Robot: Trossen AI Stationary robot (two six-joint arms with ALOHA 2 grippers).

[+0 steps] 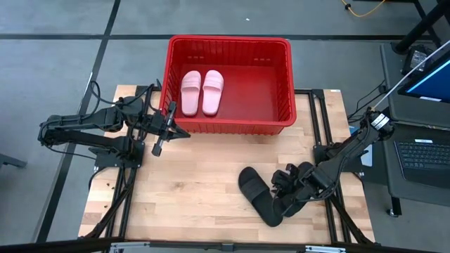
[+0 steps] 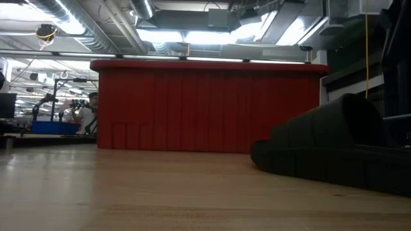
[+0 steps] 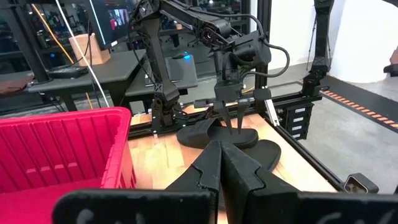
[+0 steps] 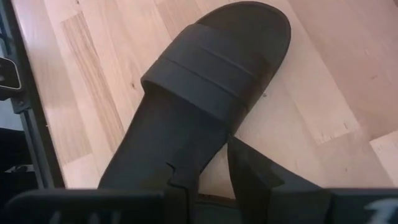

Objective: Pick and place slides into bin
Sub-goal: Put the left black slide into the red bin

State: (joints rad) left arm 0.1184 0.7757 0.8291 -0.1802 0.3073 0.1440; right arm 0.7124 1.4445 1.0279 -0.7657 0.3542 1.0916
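The red bin (image 1: 285,84) stands at the table's far middle and shows in the low view (image 2: 209,106). Two pale pink slides (image 1: 202,91) lie side by side, soles down, on its floor at the left. Two black slides lie on the table at the near right: one in the open (image 1: 254,193) (image 4: 211,68), the other (image 1: 299,172) partly under my right arm. My right gripper (image 1: 281,202) (image 4: 208,168) is open, low over the heel end of the open slide. My left gripper (image 1: 163,133) (image 3: 221,149) is shut and empty beside the bin's near left corner. My right gripper comes down at a slant from the table's right. One finger (image 4: 168,180) is over the black slide's footbed near the heel and the other finger (image 4: 249,165) is outside its side edge (image 4: 214,146). I cannot tell whether either finger touches it. The slide lies flat on the table.
Bare wooden tabletop (image 1: 190,183) lies between the bin and the black slides. The bin's right half (image 1: 260,88) holds nothing. Black frame rails (image 1: 119,204) run along the table's sides. Desks with laptops (image 1: 422,151) stand beyond the right edge.
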